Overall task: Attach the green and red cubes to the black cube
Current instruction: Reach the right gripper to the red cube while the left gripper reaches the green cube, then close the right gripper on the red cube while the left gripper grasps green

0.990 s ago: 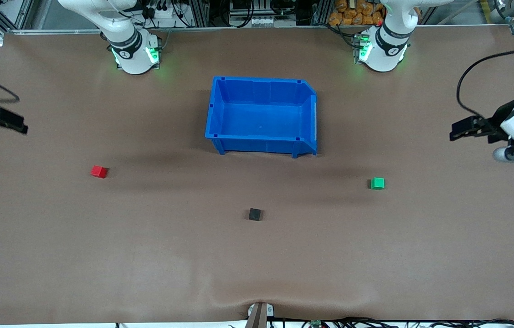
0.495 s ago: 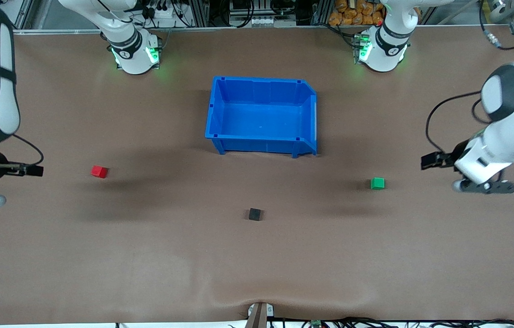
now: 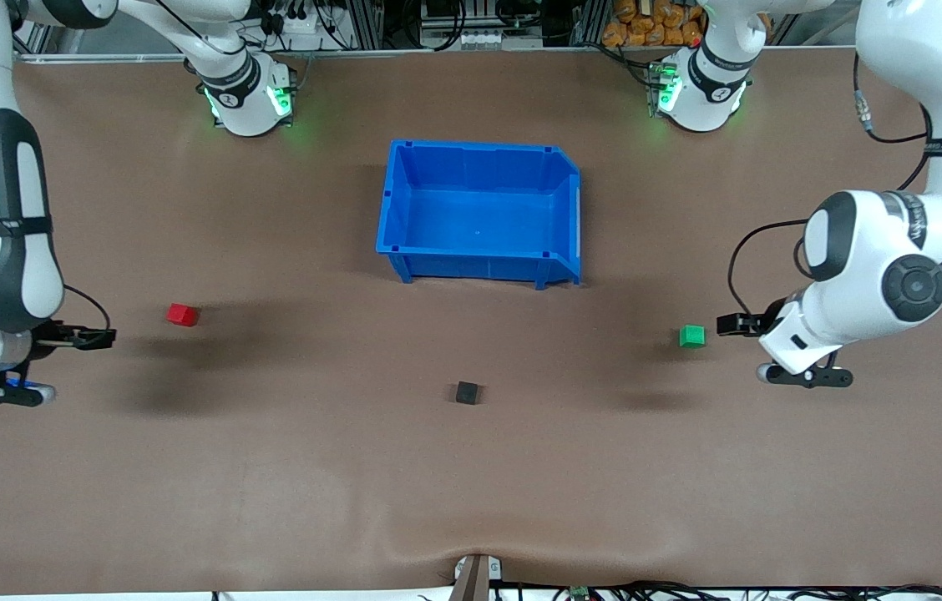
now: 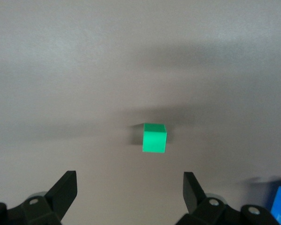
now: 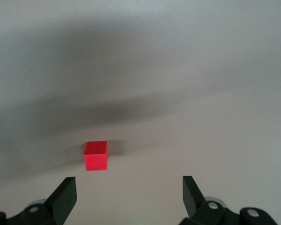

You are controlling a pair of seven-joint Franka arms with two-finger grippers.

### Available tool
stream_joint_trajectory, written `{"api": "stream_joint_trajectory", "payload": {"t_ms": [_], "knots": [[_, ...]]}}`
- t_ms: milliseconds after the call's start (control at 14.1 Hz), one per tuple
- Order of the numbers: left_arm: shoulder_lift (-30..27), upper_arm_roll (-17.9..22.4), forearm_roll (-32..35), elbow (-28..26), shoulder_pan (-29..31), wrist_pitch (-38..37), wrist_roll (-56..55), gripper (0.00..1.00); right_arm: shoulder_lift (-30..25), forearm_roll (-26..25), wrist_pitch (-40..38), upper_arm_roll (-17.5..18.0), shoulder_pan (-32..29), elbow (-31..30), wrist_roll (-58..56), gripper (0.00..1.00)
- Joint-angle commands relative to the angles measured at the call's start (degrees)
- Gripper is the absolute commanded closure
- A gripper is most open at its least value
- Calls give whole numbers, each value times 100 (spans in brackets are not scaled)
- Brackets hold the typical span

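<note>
Your left gripper (image 3: 730, 325) hangs above the brown table covering (image 3: 471, 484) at the left arm's end, just beside the small bright green cube (image 3: 692, 335) and apart from it; in the left wrist view its two black fingers (image 4: 63, 190) stand spread wide with nothing between them, and the green cube (image 4: 154, 138) sits on the covering ahead of the gap. Your right gripper (image 3: 95, 338) hangs above the covering at the right arm's end, near the small bright red cube (image 3: 182, 314) without touching it; in the right wrist view its black fingers (image 5: 65, 194) are likewise parted wide and empty, with the red cube (image 5: 96, 155) resting ahead of them, off toward one finger. The small matt black cube (image 3: 467, 392) lies alone between the two coloured cubes, well apart from both and nearer to the front camera than either. The open-topped blue plastic bin (image 3: 404, 209) stands at mid-table, farther from the front camera than all three cubes. None of the cubes touches another, and you hold none of them.
</note>
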Motion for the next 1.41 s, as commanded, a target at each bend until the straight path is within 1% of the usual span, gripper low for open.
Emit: {"api": "stream_joint_trajectory", "payload": {"t_ms": [0, 71, 212, 354, 424, 566, 636, 778, 919, 1061, 1131, 1202, 1273, 1343], "knots": [[-49, 4, -67, -531, 0, 743, -87, 0, -52, 224, 141, 72, 65, -219, 472, 0], [-23, 4, -76, -716, -26, 1103, -131, 0, -87, 242, 517, 72, 223, -507, 587, 0], [160, -22, -76, -919, -192, 1640, -411, 0, -105, 242, 1168, 64, 294, -948, 720, 0], [441, -31, -76, -990, -246, 1993, -474, 0, -79, 242, 1617, 64, 277, -1308, 720, 0], [556, -31, -68, -1060, -272, 2134, -474, 0, -87, 242, 1724, 72, 259, -1467, 720, 0], [706, -31, -67, -1157, -272, 2450, -474, 0, -87, 242, 1681, 64, 312, -1608, 720, 0], [776, -31, -67, -1149, -290, 2521, -474, 0, -70, 242, 1664, 64, 295, -1617, 728, 3], [855, -22, -32, -1157, -316, 2548, -439, 0, -61, 251, 1558, 64, 338, -1713, 755, 24], [856, -22, -23, -1157, -299, 2548, -377, 0, -52, 251, 1567, 55, 478, -1793, 974, 23], [856, -22, -24, -1175, -307, 2548, -386, 0, 9, 260, 1611, 55, 444, -1864, 992, 22], [847, -31, -23, -1201, -299, 2539, -429, 32, 35, 260, 1619, 63, 444, -1872, 1036, 22], [830, -31, -32, -1254, -299, 2522, -473, 73, 62, 260, 1689, 55, 479, -1951, 1114, 22], [812, -31, -32, -1280, -299, 2504, -482, 100, 71, 260, 1846, 55, 514, -2047, 1159, 24], [803, -31, -32, -1298, -290, 2504, -483, 100, 62, 260, 1909, 55, 514, -2100, 1150, 36]]}}
